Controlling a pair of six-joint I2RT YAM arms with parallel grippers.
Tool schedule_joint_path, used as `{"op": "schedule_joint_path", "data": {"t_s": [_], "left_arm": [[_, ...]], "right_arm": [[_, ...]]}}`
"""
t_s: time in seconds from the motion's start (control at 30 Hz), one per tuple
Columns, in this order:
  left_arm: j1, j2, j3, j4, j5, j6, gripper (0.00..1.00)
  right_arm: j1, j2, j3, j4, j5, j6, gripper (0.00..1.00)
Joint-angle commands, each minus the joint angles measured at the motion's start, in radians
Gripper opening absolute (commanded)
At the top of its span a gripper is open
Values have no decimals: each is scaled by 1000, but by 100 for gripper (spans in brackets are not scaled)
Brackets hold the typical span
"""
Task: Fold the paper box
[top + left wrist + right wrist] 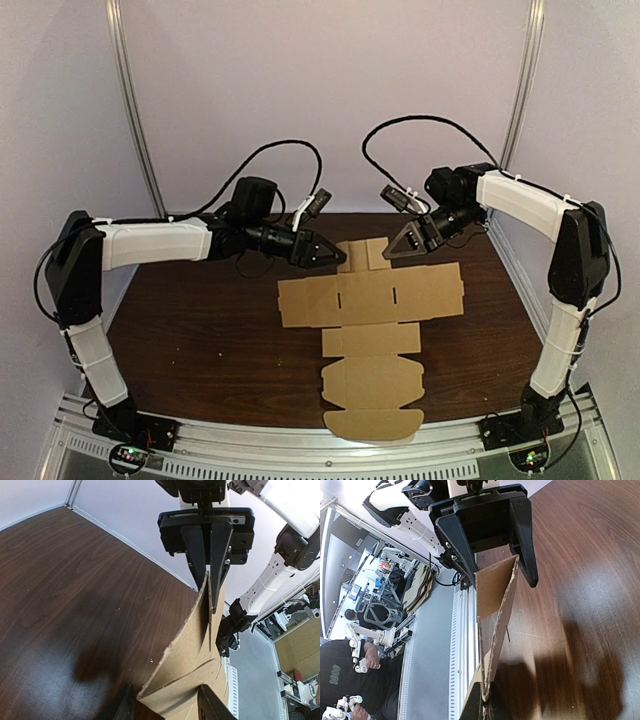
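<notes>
place: robotics lab | cell: white walls (330, 90), aluminium posts (135, 110), dark wood desk (200, 330) | beyond: grey floor (427, 655), further robot rigs (380, 615), stacked flat cardboard (417, 587), person in black shirt (335, 680)

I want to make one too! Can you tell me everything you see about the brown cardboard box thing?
The paper box is plain brown cardboard, not folded up yet: a cross-shaped cut-out with slits, creases and a rounded flap at the near end. Most of it lies flat on the dark wooden table. Its far flap is raised on edge; the right gripper pinches it, and the left gripper straddles it with open fingers.
</notes>
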Motion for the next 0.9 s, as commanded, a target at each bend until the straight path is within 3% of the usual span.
{"op": "schedule_joint_path", "data": {"t_s": [0.0, 0.1, 0.3, 0.37, 0.47, 0.63, 0.7, 0.87], "left_arm": [[-5, 30, 23, 79, -2, -15, 45], [-5, 34, 21, 98, 12, -25, 37], [-5, 50, 23, 139, 58, -65, 6], [-5, 49, 21, 144, 67, -72, 0], [-5, 47, 17, 146, 64, -76, 0], [-5, 44, 11, 156, 65, -83, 0], [-5, 43, 12, 156, 66, -85, 0], [-5, 44, 16, 150, 71, -84, 0]], "right_arm": [[14, -3, 34, -79, -78, -79, 0], [14, -1, 34, -86, -78, -86, 0], [14, 5, 32, -53, -38, -52, 0], [14, -2, 18, -4, -10, -3, 0], [15, -21, -22, 116, 44, 115, 10], [32, -24, -34, 137, 85, 132, 19], [39, -20, -34, 140, 91, 135, 18], [48, -11, -31, 153, 92, 147, 2]]}}
